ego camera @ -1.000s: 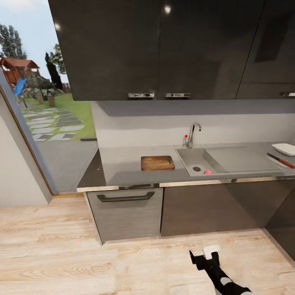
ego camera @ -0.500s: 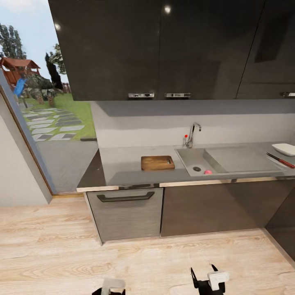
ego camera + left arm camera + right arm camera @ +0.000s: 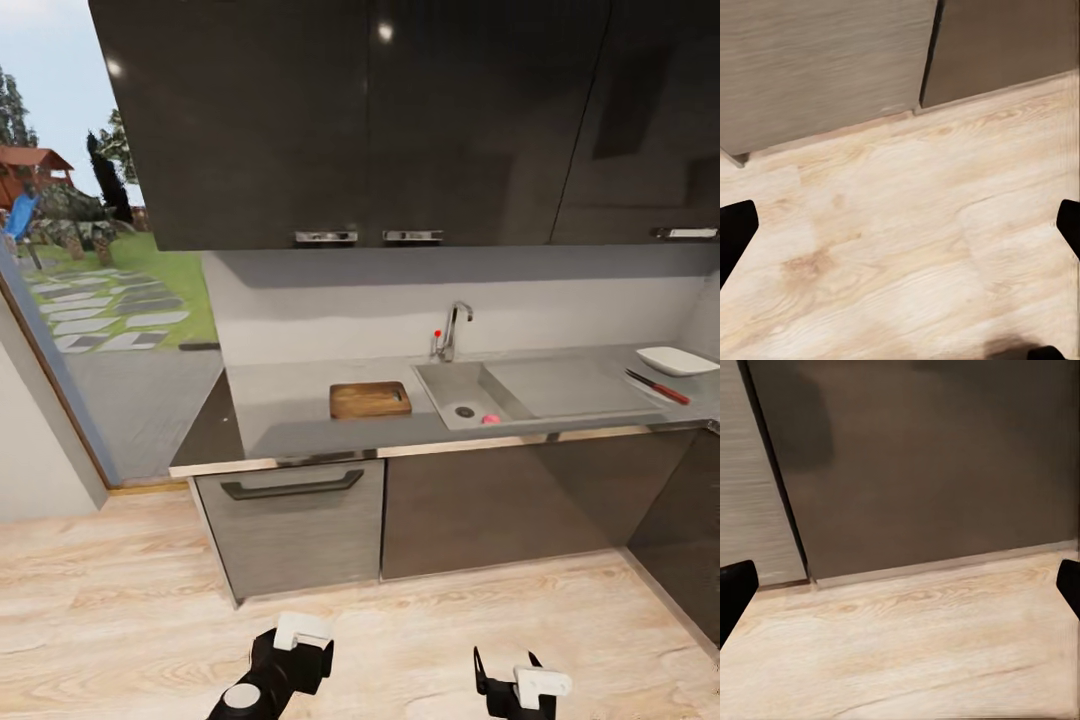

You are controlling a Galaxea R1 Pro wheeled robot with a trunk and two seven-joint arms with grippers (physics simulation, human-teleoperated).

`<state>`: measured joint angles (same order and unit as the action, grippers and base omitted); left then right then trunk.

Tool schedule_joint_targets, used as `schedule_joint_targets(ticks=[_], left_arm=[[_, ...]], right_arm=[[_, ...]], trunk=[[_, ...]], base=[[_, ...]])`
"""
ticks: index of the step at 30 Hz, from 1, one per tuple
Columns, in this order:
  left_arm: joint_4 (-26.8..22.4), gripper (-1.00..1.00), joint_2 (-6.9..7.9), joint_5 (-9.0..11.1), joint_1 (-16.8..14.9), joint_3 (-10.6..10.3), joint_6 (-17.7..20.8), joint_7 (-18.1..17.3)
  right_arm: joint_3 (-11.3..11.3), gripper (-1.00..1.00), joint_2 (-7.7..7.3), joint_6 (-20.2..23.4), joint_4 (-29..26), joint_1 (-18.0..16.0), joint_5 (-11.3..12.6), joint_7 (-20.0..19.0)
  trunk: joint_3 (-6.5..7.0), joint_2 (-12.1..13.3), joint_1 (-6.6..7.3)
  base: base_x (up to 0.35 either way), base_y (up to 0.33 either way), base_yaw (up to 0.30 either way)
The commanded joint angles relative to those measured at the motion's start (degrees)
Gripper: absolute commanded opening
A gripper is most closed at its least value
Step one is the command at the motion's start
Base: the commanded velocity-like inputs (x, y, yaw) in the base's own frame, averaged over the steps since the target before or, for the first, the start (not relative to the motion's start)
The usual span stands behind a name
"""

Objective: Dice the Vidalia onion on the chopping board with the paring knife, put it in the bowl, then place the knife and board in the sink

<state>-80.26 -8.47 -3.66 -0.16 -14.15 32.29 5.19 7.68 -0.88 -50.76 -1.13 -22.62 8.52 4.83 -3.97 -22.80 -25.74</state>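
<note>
Both hands hang low over the wood-plank floor (image 3: 120,610), the left hand (image 3: 298,640) and right hand (image 3: 510,675) each spread wide and holding nothing, well short of the Vidalia onion (image 3: 490,419) resting in the sink (image 3: 440,375) basin by the drain. With the chopping board (image 3: 369,400) just left of the sink and the paring knife (image 3: 657,387) and bowl (image 3: 677,360) far right on the counter (image 3: 280,400), a careless approach could likely bump the cabinet front (image 3: 290,525) or leave the onion beyond reach.

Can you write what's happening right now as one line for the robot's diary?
stage: approaching counter | onion: in sink | board: on countertop | knife, bowl: far right | left gripper, right gripper: open, empty
</note>
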Motion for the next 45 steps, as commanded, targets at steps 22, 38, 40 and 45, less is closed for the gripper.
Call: schedule_joint_targets(ticks=[22, 38, 40, 45], left_arm=[[-7.76, 1.0, 0.35, -0.4, -0.02, -6.33, 0.31, -0.21], [-8.42, 1.0, 0.46, -0.36, -0.02, -6.7, 0.14, -0.75], [-8.36, 1.0, 0.49, -0.33, 0.0, -6.74, 0.16, -0.77], [-8.18, 1.0, 0.55, -0.29, -0.02, -6.78, 0.16, -0.8]], right_arm=[[0.47, 1.0, -0.09, -0.03, 0.01, -0.05, 0.44, 0.28], [0.5, 1.0, -0.02, 0.05, 0.08, -0.05, 0.44, 0.33], [0.5, 1.0, -0.01, 0.05, 0.08, -0.05, 0.44, 0.34], [0.5, 1.0, 0.07, 0.39, 0.04, -0.05, 0.44, 0.35]], trunk=[[1.34, -0.12, -0.04], [2.48, -0.12, -0.04], [2.62, -0.12, -0.04], [2.75, -0.12, -0.04]], base=[[0.0, 0.0, -0.202], [0.0, 0.0, -0.195], [0.0, 0.0, -0.186], [0.0, 0.0, -0.071]])
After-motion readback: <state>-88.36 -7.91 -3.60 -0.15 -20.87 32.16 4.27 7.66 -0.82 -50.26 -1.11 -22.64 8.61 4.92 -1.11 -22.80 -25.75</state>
